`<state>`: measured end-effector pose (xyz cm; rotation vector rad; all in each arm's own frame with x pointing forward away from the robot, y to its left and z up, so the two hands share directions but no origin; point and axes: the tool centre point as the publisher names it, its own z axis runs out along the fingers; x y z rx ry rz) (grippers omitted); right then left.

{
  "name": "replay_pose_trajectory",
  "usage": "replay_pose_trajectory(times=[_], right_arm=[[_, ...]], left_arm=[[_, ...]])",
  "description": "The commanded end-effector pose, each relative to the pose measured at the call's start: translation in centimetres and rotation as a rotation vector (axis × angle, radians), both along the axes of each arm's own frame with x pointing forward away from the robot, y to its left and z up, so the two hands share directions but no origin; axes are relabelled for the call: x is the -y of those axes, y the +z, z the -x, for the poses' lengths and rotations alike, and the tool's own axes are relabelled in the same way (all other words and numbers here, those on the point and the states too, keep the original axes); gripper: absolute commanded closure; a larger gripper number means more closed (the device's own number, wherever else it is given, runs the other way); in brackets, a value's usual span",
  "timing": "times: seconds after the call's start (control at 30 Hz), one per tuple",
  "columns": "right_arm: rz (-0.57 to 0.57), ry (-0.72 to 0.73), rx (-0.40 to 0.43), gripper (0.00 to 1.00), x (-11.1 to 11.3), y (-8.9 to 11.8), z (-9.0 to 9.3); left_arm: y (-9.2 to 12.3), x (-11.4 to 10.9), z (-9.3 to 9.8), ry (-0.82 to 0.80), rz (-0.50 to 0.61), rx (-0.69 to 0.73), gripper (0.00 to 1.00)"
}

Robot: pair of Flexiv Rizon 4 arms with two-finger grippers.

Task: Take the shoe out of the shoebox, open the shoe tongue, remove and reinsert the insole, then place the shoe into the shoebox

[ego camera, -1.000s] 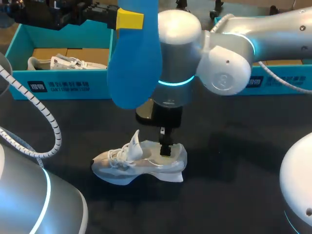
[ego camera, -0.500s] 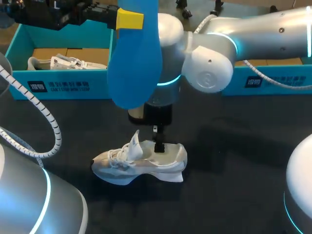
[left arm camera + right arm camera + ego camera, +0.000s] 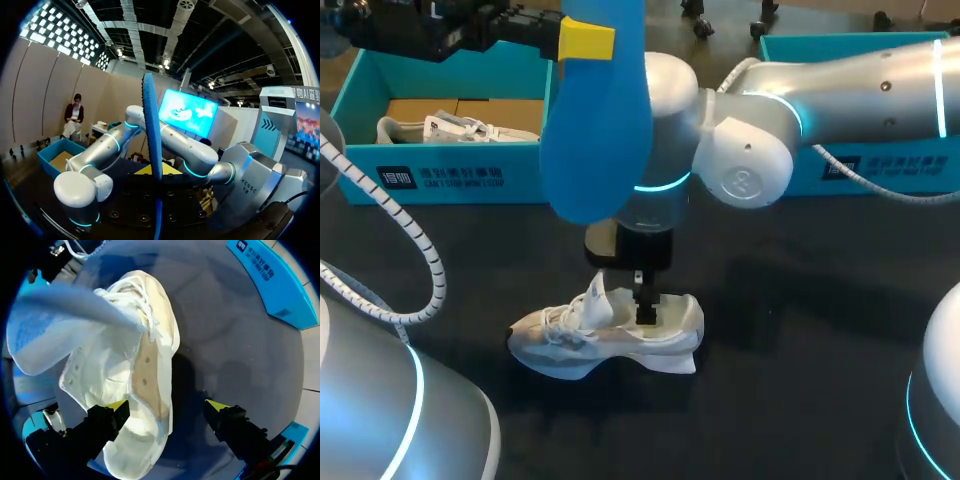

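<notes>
White shoe [image 3: 605,335] sits on the black table [image 3: 800,300]. Your right claw [image 3: 166,406] is spread wide at its heel, one finger inside, one outside. Your left claw [image 3: 595,40] pinches the blue insole [image 3: 598,130] tight, up high.

2 white shoes [image 3: 605,335] [image 3: 455,128], 2 teal shoeboxes [image 3: 440,175] [image 3: 890,165], 1 blue insole [image 3: 600,130], 2 arms [image 3: 400,420] [image 3: 880,70].

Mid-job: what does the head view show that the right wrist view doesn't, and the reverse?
Head only: the blue insole held aloft in the left pincer. Right wrist only: the right pincer open, one tip inside the white shoe, one outside its wall, and the tan panel on the shoe's side. Both: that shoe on the table, tongue up.
</notes>
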<state>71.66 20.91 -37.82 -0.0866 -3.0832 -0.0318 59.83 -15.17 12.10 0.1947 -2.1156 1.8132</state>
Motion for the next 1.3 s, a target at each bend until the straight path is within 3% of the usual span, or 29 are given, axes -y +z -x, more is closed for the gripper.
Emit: replay_pose_trajectory(times=[0.03, 0.07, 0.17, 0.2, 0.27, 0.67, 0.87, 1.3], right_arm=[[0.002, 0.004, -0.019, 0.18, -0.2, -1.0, -0.4], [0.003, 0.005, -0.022, 0.38, -0.2, -1.1, -0.4], [0.006, 0.005, -0.025, 0.74, -0.3, -1.3, -0.4], [0.008, 0.006, -0.028, 0.9, -0.3, -1.3, -0.4], [0.01, 0.007, -0.031, 1.0, -0.3, -1.4, -0.4], [0.019, 0.005, -0.05, 1.0, -0.2, -1.0, 0.2], [0.022, -0.05, -0.078, 1.0, 0.4, 0.6, 0.8], [-0.036, -0.377, -0.098, 1.0, 2.3, 4.0, 3.2]], left_arm=[[0.0, 0.1, -0.1, -0.001, -0.001, 0.0, 1.0], [0.0, 0.1, -0.1, -0.001, -0.001, 0.0, 1.0], [0.0, 0.1, -0.1, -0.001, -0.001, 0.0, 1.0], [0.0, 0.1, -0.1, -0.001, -0.001, 0.0, 1.0], [0.0, 0.1, -0.1, -0.001, -0.001, 0.0, 1.0], [0.0, 0.1, -0.1, -0.001, -0.001, 0.0, 1.0], [0.0, 0.1, -0.1, -0.001, -0.001, 0.0, 1.0], [0.0, 0.1, -0.1, -0.001, -0.001, 0.0, 1.0]])
